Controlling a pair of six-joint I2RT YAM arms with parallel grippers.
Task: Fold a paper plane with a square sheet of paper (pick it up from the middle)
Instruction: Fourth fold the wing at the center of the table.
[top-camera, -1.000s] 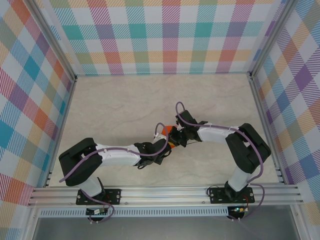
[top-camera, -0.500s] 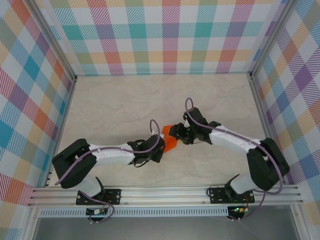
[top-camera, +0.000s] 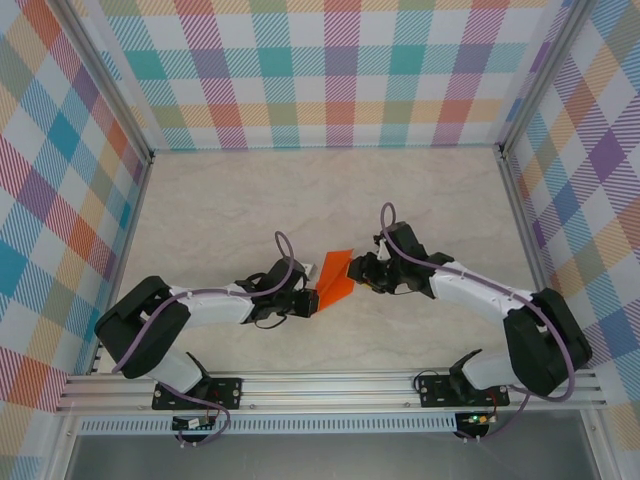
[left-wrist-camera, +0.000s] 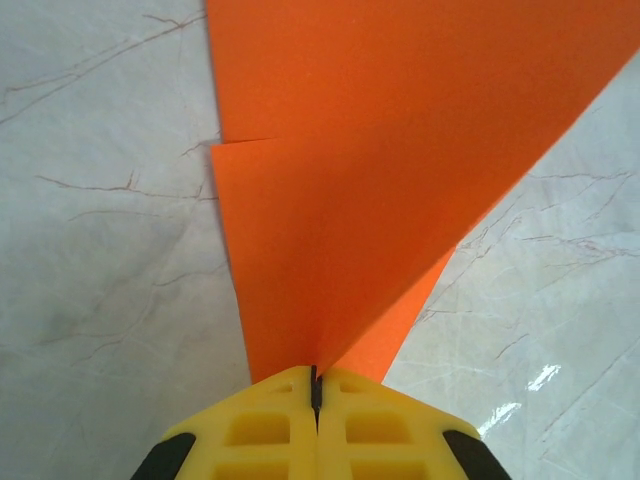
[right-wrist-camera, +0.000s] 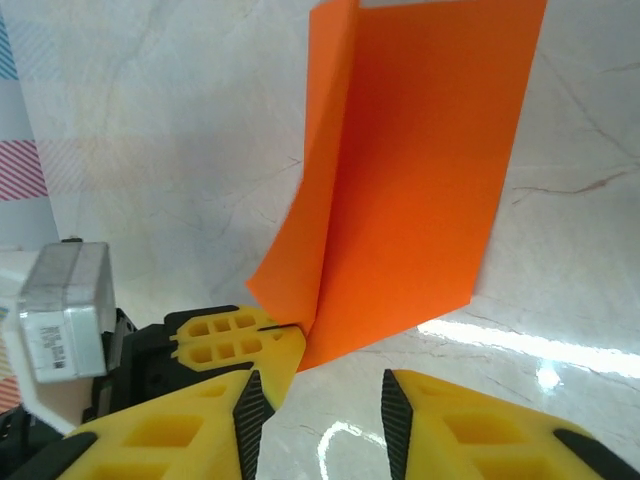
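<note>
Clamping one narrow end of the orange sheet of paper (left-wrist-camera: 380, 150), the left pincer (left-wrist-camera: 315, 375) has its yellow fingers pressed fully together, the paper coming out of the seam between them; the sheet is creased along its length, so two layers fan away from the grip; the right pincer (right-wrist-camera: 320, 400) stands partly open with a clear gap between its fingers and holds nothing; the sheet's lower corner is down in the left pincer's grip, well clear of the right pincer's raised fingertips; from above, the sheet (top-camera: 338, 277) lies near the middle of the counter (top-camera: 230, 210), between the left pincer (top-camera: 308, 297) on its left and the right pincer (top-camera: 358, 272) on its right; counted: one sheet of paper, two pincers, two arms.
</note>
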